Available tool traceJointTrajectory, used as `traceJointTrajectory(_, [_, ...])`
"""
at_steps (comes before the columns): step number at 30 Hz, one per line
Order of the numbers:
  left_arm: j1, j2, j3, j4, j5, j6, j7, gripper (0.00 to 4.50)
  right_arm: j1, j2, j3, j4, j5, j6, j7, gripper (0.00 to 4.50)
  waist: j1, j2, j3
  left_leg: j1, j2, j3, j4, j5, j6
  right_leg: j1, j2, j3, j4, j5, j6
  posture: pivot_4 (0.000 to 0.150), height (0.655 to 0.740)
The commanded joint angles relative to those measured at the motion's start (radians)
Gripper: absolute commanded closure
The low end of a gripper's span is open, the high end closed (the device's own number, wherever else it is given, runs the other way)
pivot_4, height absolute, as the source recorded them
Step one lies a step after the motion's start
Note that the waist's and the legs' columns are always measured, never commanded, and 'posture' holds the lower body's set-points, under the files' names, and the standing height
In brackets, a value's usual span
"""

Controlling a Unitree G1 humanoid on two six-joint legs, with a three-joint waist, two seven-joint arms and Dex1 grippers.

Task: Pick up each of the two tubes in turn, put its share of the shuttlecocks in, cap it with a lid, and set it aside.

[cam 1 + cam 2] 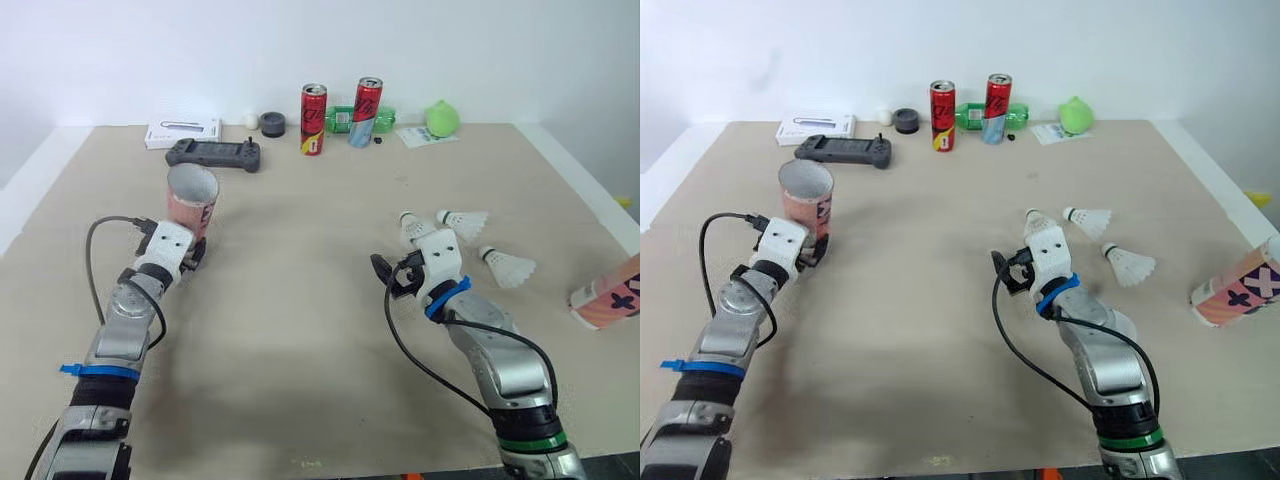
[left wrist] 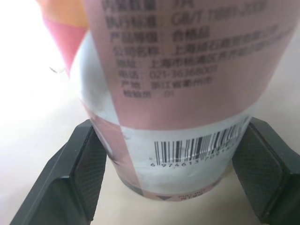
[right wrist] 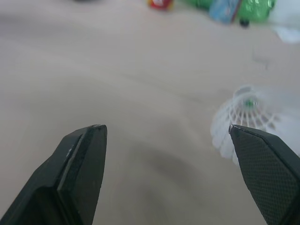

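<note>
A pink open-topped tube (image 1: 191,196) stands upright on the table at the left. My left gripper (image 1: 193,252) is shut on its lower part; the left wrist view shows a finger (image 2: 86,168) pressed against each side near the barcode. My right gripper (image 1: 391,276) is open and low over the table, holding nothing. Three white shuttlecocks lie to its right: one (image 1: 409,225) just beyond the gripper, also seen as a shuttlecock (image 3: 243,117) by one fingertip, a second (image 1: 466,218) farther back, and a third (image 1: 509,266) to the right. The second pink tube (image 1: 608,297) lies on its side at the far right edge.
Along the back stand a white box (image 1: 183,132), a black game controller (image 1: 214,153), a dark grey round lid (image 1: 272,123), two red cans (image 1: 313,119), a green bottle (image 1: 345,121) and a green ball-like thing (image 1: 441,118). A bare stretch of table (image 1: 300,300) lies between the arms.
</note>
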Motion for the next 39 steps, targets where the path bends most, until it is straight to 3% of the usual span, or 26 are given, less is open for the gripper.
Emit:
traceJointTrajectory(1, [0.01, 0.039, -0.041, -0.108, 0.092, -0.016, 0.008, 0.81, -0.072, 0.019, -0.032, 0.087, -0.014, -0.052, -0.004, 0.0, -0.001, 0.0, 0.0, 0.0, 0.0, 0.0, -0.001, 0.0, 0.0, 0.0, 0.0, 0.0, -0.002, 0.001, 0.0, 0.15, 0.74])
traceJointTrajectory(6, [-0.012, 0.042, -0.07, -0.135, 0.15, -0.007, 0.017, 0.81, -0.228, 0.089, -0.084, 0.328, -0.013, -0.129, -0.058, 0.0, -0.002, 0.0, 0.0, -0.001, 0.0, 0.001, -0.001, 0.0, 0.0, 0.0, 0.0, 0.0, -0.003, 0.002, 0.001, 0.15, 0.74])
traceJointTrajectory(9, [-0.026, 0.042, -0.081, -0.136, 0.173, -0.006, 0.018, 0.89, -0.298, 0.119, -0.119, 0.436, -0.013, -0.171, -0.096, 0.73, -0.004, 0.0, 0.0, 0.0, 0.0, 0.001, -0.002, 0.0, 0.0, 0.0, 0.0, 0.0, -0.003, 0.002, 0.0, 0.15, 0.74])
traceJointTrajectory(16, [-0.043, 0.039, -0.085, -0.129, 0.2, -0.006, 0.016, 0.89, -0.333, 0.149, -0.124, 0.528, -0.034, -0.236, -0.104, 4.13, -0.003, 0.0, 0.0, -0.001, 0.0, 0.001, -0.004, 0.0, 0.001, 0.0, 0.0, 0.0, -0.003, 0.004, -0.004, 0.15, 0.74])
traceJointTrajectory(17, [-0.042, 0.038, -0.087, -0.128, 0.201, -0.005, 0.013, 0.89, -0.328, 0.15, -0.123, 0.525, -0.036, -0.24, -0.102, 4.46, -0.003, 0.0, 0.0, -0.001, 0.0, 0.0, -0.005, 0.0, 0.001, -0.001, 0.0, 0.0, -0.003, 0.005, -0.005, 0.15, 0.74])
traceJointTrajectory(22, [-0.048, 0.029, -0.101, -0.119, 0.205, -0.007, -0.003, 0.89, -0.281, 0.139, -0.116, 0.432, -0.015, -0.297, -0.023, 4.46, -0.003, 0.0, 0.0, -0.001, 0.0, 0.0, -0.005, 0.0, 0.001, -0.001, 0.0, 0.0, -0.003, 0.005, -0.005, 0.15, 0.74])
traceJointTrajectory(26, [-0.07, 0.023, -0.119, -0.095, 0.206, -0.003, -0.021, 0.89, -0.231, 0.081, -0.035, 0.156, 0.094, -0.321, 0.259, 4.46, -0.003, 0.002, 0.001, -0.001, -0.001, 0.0, -0.004, 0.0, 0.001, -0.001, 0.0, 0.0, -0.003, 0.004, -0.003, 0.15, 0.74])
traceJointTrajectory(30, [-0.094, 0.014, -0.142, -0.068, 0.213, -0.016, -0.026, 0.89, -0.283, 0.009, 0.083, -0.019, 0.116, -0.204, 0.406, 4.46, -0.005, 0.002, 0.002, -0.001, 0.0, 0.0, -0.004, 0.0, 0.001, -0.001, 0.001, 0.0, -0.003, 0.003, -0.002, 0.15, 0.74])
traceJointTrajectory(39, [-0.113, -0.006, -0.169, -0.069, 0.223, -0.026, -0.021, 0.89, -0.414, 0.039, 0.231, 0.033, -0.008, -0.185, 0.422, 4.46, -0.002, 0.002, 0.001, 0.0, 0.001, -0.001, -0.004, 0.004, -0.001, 0.0, 0.001, -0.001, -0.003, 0.004, -0.001, 0.15, 0.74])
